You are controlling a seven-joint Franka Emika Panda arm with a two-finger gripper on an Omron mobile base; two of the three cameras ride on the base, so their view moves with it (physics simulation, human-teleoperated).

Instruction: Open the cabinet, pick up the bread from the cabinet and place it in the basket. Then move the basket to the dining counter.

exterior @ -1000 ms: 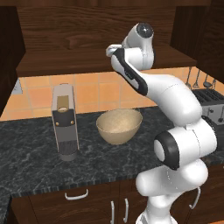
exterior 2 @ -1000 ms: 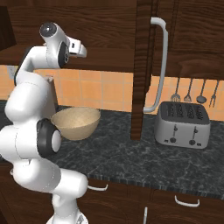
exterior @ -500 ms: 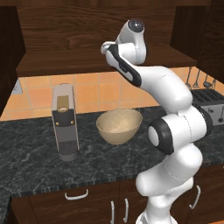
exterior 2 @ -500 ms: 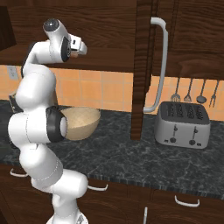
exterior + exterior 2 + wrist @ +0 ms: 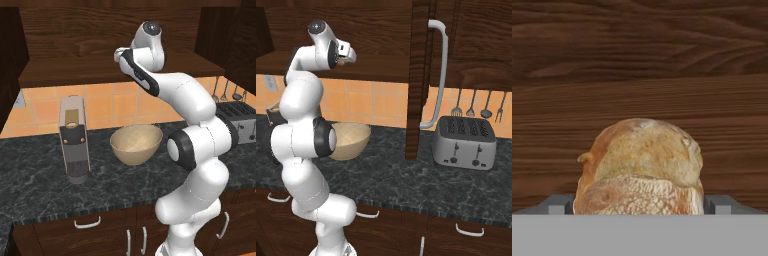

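- You see the cabinet (image 5: 421, 75) in dark, matt, grained wood, its bar handle (image 5: 438, 75) smooth pale metal.
- The bread (image 5: 641, 167) at your lower centre shows a rough, floury, matt crust.
- The basket (image 5: 136, 144) looks smooth and matt.
- Your toaster (image 5: 465, 142) at right is brushed metal.
- The counter (image 5: 40, 185) is glossy speckled stone.

The arm stands up taller now, and the hand (image 5: 351, 54) has moved deeper into the cabinet (image 5: 381, 40), toward the frame's middle.
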